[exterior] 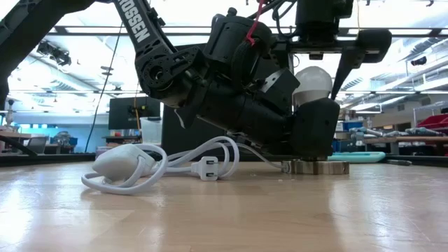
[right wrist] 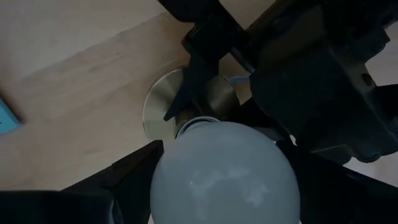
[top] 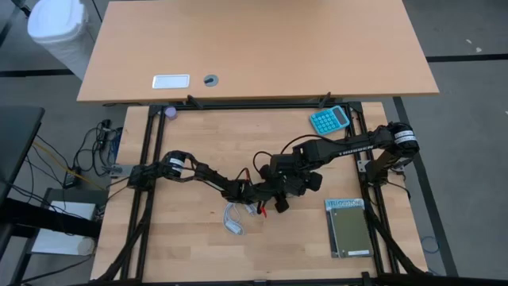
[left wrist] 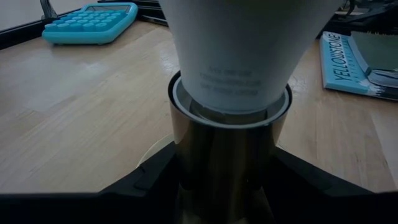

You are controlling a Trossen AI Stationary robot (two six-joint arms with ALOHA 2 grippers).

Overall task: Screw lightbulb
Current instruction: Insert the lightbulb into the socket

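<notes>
Wooden table, left hand gripping socket, right hand open around lightbulb

- Lightbulb: white globe, faint grey print on its neck; between the right gripper's black fingers.
- Socket: brass-gold collar, between the left gripper's black fingers.
- Base disc: dull gold, beneath both grippers.
- Cable: white, beside the left gripper.
- Calculator: teal, beyond the right gripper.
- Book: olive-grey cover, teal band, dark lettering.
- Table: pale wood grain.
</notes>
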